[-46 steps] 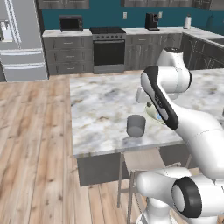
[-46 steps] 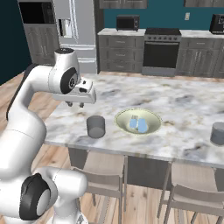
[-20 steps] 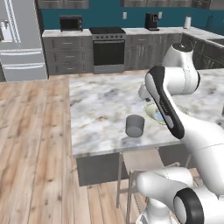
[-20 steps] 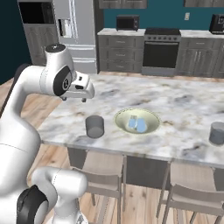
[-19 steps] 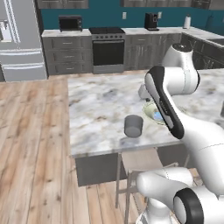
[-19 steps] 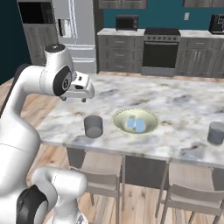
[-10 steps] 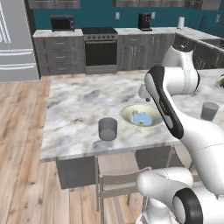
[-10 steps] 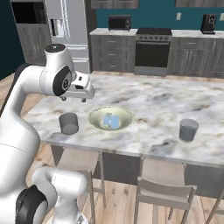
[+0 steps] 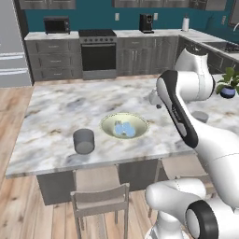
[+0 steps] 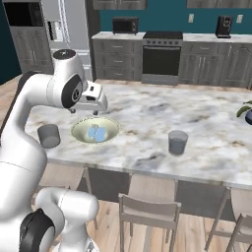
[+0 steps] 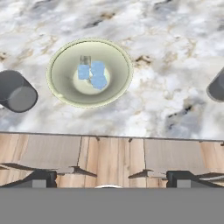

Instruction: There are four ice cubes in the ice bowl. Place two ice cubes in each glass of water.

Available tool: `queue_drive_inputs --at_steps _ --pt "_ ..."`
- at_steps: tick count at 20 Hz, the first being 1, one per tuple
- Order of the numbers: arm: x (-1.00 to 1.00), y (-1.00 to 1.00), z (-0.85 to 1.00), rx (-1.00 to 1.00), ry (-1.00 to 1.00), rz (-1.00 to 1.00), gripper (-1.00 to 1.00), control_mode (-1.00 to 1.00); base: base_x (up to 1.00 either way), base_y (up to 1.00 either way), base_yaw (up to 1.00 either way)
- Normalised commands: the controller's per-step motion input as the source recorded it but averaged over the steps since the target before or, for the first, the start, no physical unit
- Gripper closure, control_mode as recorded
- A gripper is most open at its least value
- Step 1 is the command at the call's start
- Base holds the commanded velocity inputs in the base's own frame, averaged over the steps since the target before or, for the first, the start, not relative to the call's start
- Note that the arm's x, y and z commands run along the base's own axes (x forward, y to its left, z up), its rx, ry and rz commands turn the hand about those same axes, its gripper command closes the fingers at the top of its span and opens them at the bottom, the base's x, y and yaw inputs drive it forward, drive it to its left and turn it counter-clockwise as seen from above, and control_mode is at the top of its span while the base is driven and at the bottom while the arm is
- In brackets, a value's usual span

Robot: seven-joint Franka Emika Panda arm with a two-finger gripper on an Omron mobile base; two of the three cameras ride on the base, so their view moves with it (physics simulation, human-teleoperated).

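You're looking at a big marble island counter (image 9: 56, 112), and I'll use the ice bowl (image 9: 125, 127) as the landmark for everything. It sits near the counter's front edge, with all the ice cubes (image 11: 92, 75) clumped at its bottom. I count 3 clearly from the hand view, and a 4th looks like a faint clear one at the back of the pile, but I can't be sure.

1 glass of water (image 9: 84, 141) stands near the bowl on its left, closer to the counter edge. The other glass (image 10: 177, 142) is well apart from the bowl on its right.

The gripper (image 10: 93, 112) hovers high on the near side of the bowl, touching nothing. The fingers (image 11: 181, 178) are spread as wide as they go, and nothing's between them.

Step-wise, I'd say you're right at the start: no cube is in either glass as far as I can tell, and you're lining up for the first pick. Next move calls for going forward and left over the bowl, then dropping down into it and pinching just 1 cube. They're packed tight together, so aim for an outer one or you'll nudge the rest.

View differences: the hand view looks down into the bowl and separates the cubes. The right base view gives you the whole right glass, which the arm partly hides in the left base view.
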Motion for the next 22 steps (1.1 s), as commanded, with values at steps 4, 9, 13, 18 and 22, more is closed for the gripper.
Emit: queue_drive_inputs --at_steps 4,9,13,18,22 --pt "0.0 0.0 0.0 0.0 0.0 0.0 -1.0 1.0 0.25 0.0 0.0" --pt "0.0 0.0 0.0 0.0 0.0 0.0 -1.0 1.0 0.6 0.0 0.0" --pt "0.0 0.0 0.0 0.0 0.0 0.0 -1.0 1.0 0.83 0.01 0.0" --pt "0.0 0.0 0.0 0.0 0.0 0.0 -1.0 1.0 0.73 0.0 0.0" --pt "0.0 0.0 0.0 0.0 0.0 0.0 -1.0 1.0 0.02 0.0 0.0"
